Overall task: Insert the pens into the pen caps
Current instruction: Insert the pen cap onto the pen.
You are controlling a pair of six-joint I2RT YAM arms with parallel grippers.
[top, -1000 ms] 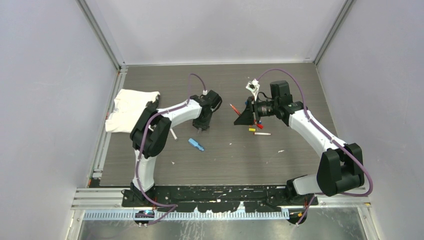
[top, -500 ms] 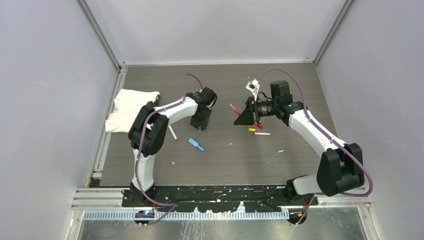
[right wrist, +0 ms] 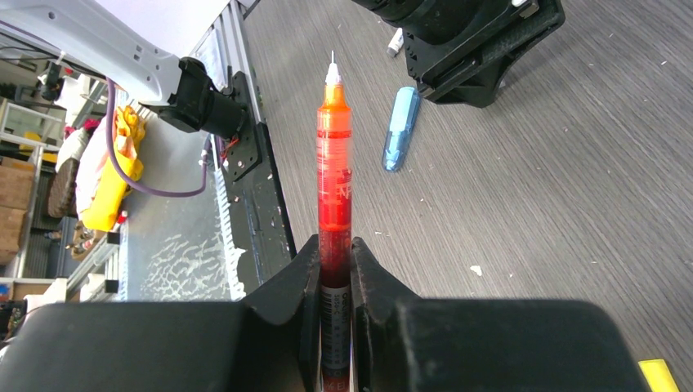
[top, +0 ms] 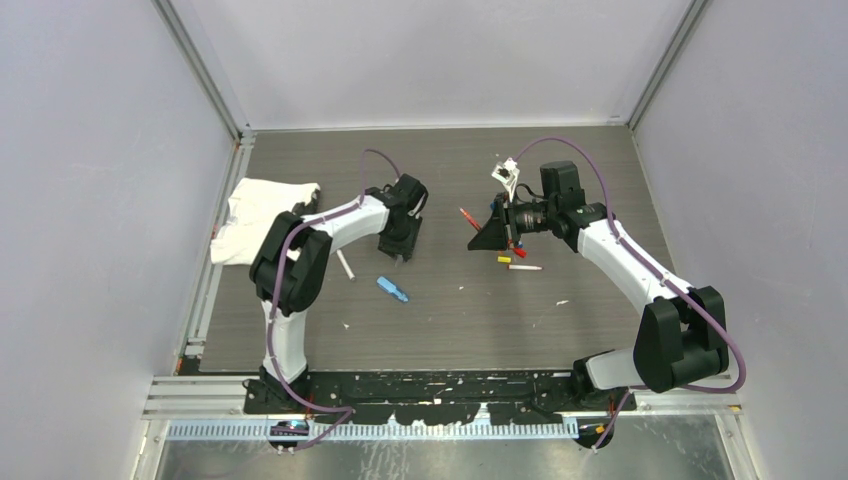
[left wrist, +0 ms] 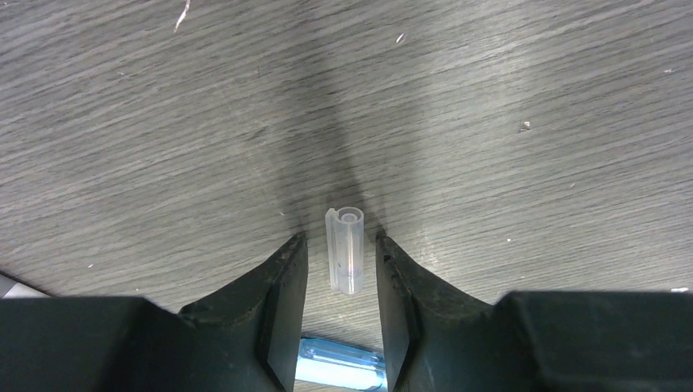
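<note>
In the left wrist view a short clear pen cap (left wrist: pixel 346 260) lies on the table between the fingers of my left gripper (left wrist: pixel 339 241). The jaws are open and stand either side of the cap with small gaps. My right gripper (right wrist: pixel 334 242) is shut on a red pen (right wrist: pixel 334 180), needle tip pointing away toward the left arm. In the top view the left gripper (top: pixel 400 252) points down at the table and the right gripper (top: pixel 484 234) holds the red pen (top: pixel 466 215) above it. A white pen (top: pixel 523 267), a yellow cap (top: pixel 504 259) and another white pen (top: pixel 346 266) lie loose.
A chunky light-blue piece (top: pixel 392 289) lies near the left gripper; it also shows in the right wrist view (right wrist: pixel 400 128). A white cloth (top: pixel 260 220) sits at the table's left edge. Small white scraps dot the wood-grain table (top: pixel 560 330).
My left arm has shifted a little to the left and back, gripper still pointing down. The right arm and its red pen have not moved.
</note>
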